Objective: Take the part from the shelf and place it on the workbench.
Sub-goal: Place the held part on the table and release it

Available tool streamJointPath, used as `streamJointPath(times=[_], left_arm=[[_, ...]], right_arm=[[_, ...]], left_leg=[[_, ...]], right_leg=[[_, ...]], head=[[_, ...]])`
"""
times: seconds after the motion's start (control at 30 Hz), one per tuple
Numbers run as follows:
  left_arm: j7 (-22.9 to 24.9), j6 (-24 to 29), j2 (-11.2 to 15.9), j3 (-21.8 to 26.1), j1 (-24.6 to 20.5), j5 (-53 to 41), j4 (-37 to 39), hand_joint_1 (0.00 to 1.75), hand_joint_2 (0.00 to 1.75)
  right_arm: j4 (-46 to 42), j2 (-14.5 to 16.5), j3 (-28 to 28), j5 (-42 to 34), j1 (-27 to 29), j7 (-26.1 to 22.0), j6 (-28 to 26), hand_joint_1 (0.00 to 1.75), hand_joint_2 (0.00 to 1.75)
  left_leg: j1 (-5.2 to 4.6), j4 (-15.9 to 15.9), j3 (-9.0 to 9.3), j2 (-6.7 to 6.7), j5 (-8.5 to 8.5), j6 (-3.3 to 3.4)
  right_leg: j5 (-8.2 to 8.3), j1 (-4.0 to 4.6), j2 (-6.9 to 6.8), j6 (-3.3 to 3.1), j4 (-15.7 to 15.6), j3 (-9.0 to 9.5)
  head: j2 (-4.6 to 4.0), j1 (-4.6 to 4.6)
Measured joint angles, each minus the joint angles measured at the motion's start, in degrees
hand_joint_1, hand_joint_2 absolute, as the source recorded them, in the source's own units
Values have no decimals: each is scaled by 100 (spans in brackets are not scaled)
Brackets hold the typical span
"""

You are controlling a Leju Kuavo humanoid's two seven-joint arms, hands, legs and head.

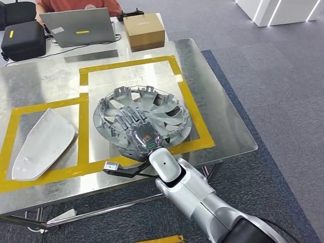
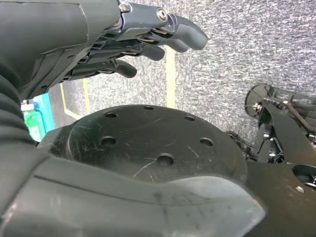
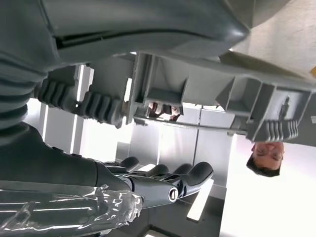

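The wheel cover (image 1: pixel 142 119), a grey plastic hubcap lying inner side up, is tilted over the steel table (image 1: pixel 214 101) inside the larger yellow-taped rectangle (image 1: pixel 187 96), its near edge held up off the table by the right hand and reaching over the front tape line. So the carry from the shelf looks nearly finished and the part is being set down on the workbench; judging by this, what is left is to lower it flat, then for the hand to let go and pull back.

The right hand (image 1: pixel 135 124) lies over the middle of the cover with its fingers stretched flat across the ribs. In the right wrist view the cover's ribbed rim (image 3: pixel 209 94) runs close beside the thumb (image 3: pixel 175 190), with a gap of light between them. Whether that hand grips the rim or only props it up I cannot tell.

The left hand (image 2: pixel 149 37) hangs over grey carpet, fingers straight and near together, holding nothing.

A white curved panel (image 1: pixel 42 144) lies in the neighbouring taped box. Further back are a laptop (image 1: pixel 78 25), a cardboard box (image 1: pixel 143 30) and a black case (image 1: pixel 23 38), with a person seated behind, cut off by the frame. The underside of the cover is hidden.
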Motion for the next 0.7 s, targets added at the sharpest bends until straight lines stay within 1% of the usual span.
streamJointPath(times=[0.43,0.7], left_arm=[[-10,-12,0,110,-2,81,0,0,0],[33,-96,0,166,-3,214,0,0,0]], right_arm=[[-2,-55,-25,-33,0,52,92,0,0],[-9,-157,-69,-73,11,82,93,0,0]], left_leg=[[0,0,1,0,0,0],[-1,0,1,0,0,0]], right_leg=[[0,0,0,0,0,-1],[0,-1,1,0,0,0]], head=[[0,0],[0,1]])
